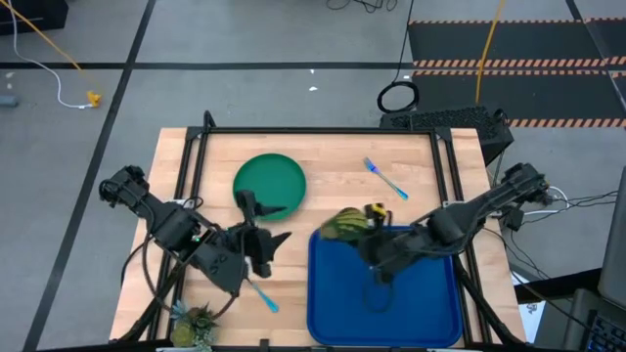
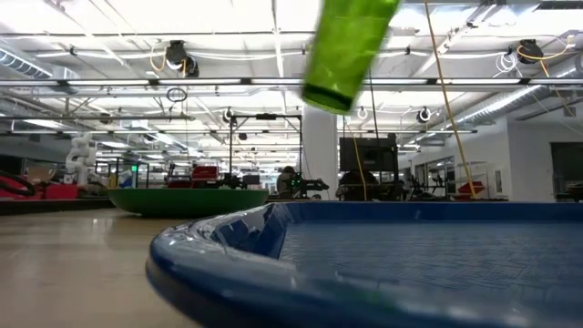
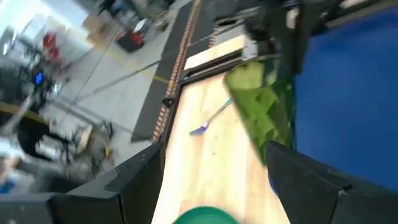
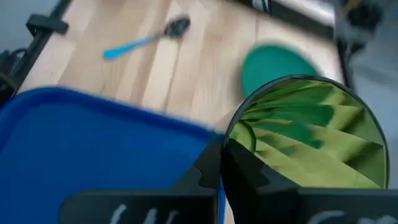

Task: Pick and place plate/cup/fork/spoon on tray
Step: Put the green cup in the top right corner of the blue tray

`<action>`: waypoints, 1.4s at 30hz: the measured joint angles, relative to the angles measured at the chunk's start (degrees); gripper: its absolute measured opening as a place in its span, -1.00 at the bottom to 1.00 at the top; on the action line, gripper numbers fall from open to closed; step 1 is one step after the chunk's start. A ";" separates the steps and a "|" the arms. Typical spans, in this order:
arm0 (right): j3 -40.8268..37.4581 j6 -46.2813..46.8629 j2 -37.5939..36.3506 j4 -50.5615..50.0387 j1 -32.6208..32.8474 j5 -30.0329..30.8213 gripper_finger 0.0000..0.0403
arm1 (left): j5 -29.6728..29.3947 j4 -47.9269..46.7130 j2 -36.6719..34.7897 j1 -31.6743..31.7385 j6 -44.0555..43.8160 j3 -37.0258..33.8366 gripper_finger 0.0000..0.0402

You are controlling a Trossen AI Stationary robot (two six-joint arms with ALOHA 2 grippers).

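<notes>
My right gripper (image 1: 364,237) is shut on the olive-green cup (image 1: 342,223), which hangs above the far left corner of the blue tray (image 1: 430,303). The low view shows the cup (image 2: 351,46) tilted and high above the tray (image 2: 273,264). The green plate (image 1: 269,181) lies flat on the table at the far left. My left gripper (image 1: 264,221) is open and empty just near of the plate. The spoon (image 1: 262,293) lies on the table near my left gripper, and it also shows in the right wrist view (image 4: 146,38). The fork (image 1: 384,178) lies on the table at the far right. My right gripper holds the cup by its rim wall (image 4: 231,146). One finger seems to stand outside the wall and one inside the mouth. The cup's open mouth faces up toward the wrist. The cup is lifted clear, tilted, with its base (image 2: 328,96) lowest.
A spiky potted plant (image 1: 193,323) stands at the table's near left corner. A black frame (image 1: 313,130) runs along the table's far edge and its sides. The tray's floor (image 1: 391,313) is bare blue.
</notes>
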 joint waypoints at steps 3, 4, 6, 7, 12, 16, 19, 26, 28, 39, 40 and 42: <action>-0.02 7.40 -1.71 -6.66 1.91 -2.90 -1.00 | -0.18 -0.86 0.00 1.43 -5.57 -0.26 0.38; -0.02 9.41 -2.15 -8.22 2.48 -4.05 -1.00 | -0.16 -1.45 0.00 1.84 -8.15 -0.28 0.38; -0.02 13.15 -3.08 -10.95 3.49 -6.05 -1.00 | -0.15 -2.29 0.00 2.57 -12.80 -0.31 0.38; -0.02 15.13 -3.62 -12.43 4.11 -6.80 -1.00 | -0.12 -2.34 0.00 2.91 -14.57 -0.31 0.38; -0.02 24.01 -5.78 -19.69 5.35 -11.86 -1.00 | -0.06 -2.11 0.00 4.59 -19.57 -0.33 0.38; -0.02 30.85 -8.34 -25.89 6.14 -15.01 -1.00 | -0.05 -2.17 0.57 4.80 -24.80 -0.54 0.38; -0.02 35.74 -10.42 -31.08 7.37 -15.18 -1.00 | 0.47 -1.68 1.11 4.80 -26.40 -2.00 0.38; -0.02 44.76 -12.43 -41.40 11.37 -15.03 -1.00 | 1.00 6.64 1.01 5.19 -28.57 -7.61 0.38; -0.13 45.53 -12.56 -40.93 12.64 -14.97 -1.00 | 0.98 8.09 1.01 5.29 -28.15 -8.75 0.38; -2.75 56.00 -12.61 -41.10 18.94 -13.26 -1.00 | 1.01 9.63 0.98 6.29 -28.97 -12.45 0.38; -3.29 56.34 -12.61 -41.15 19.04 -13.33 -1.00 | 1.00 9.67 0.98 6.45 -29.16 -12.56 0.38; -4.40 57.14 -12.60 -41.07 19.02 -13.15 -1.00 | 1.07 9.64 0.98 6.84 -29.46 -12.77 0.38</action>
